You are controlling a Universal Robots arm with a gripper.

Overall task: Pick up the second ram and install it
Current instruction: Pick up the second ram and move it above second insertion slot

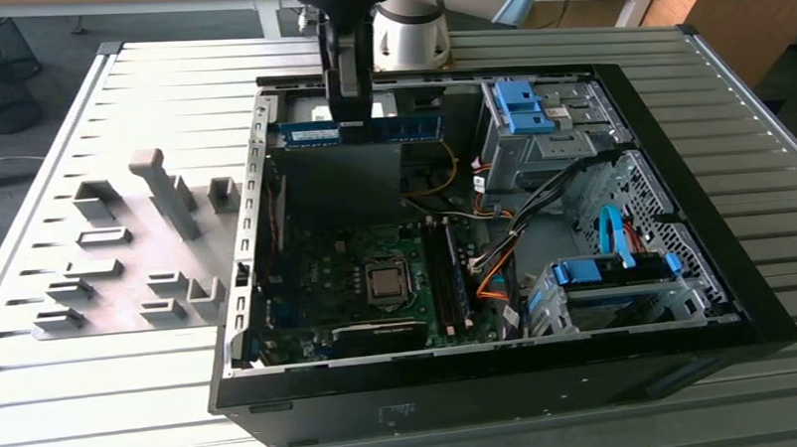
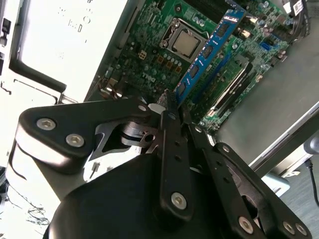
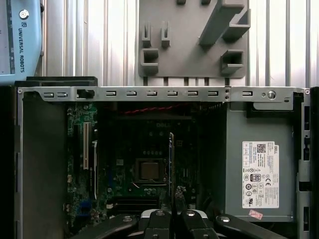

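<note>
We log the computer case (image 1: 510, 379) lying open-side-up on the table (image 1: 114, 412). The holder blocks (image 1: 121, 263) sit on the table just beside the case, on the exterior view's left. The motherboard (image 1: 348, 275) lies inside the case. The drive cages (image 1: 541, 129) stand inside along the case's side, on the exterior view's right. The second ram (image 1: 359, 131) hangs above the case's open interior, clamped between the gripper (image 1: 352, 121) jaws.

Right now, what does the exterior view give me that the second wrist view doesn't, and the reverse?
Exterior view adds: the whole open computer case on the slatted table, gray holder blocks at the exterior view's left, blue drive cages. Second wrist view adds: the gripper close up, shut on the second ram. Shared: the second ram held above the motherboard and its processor.
</note>
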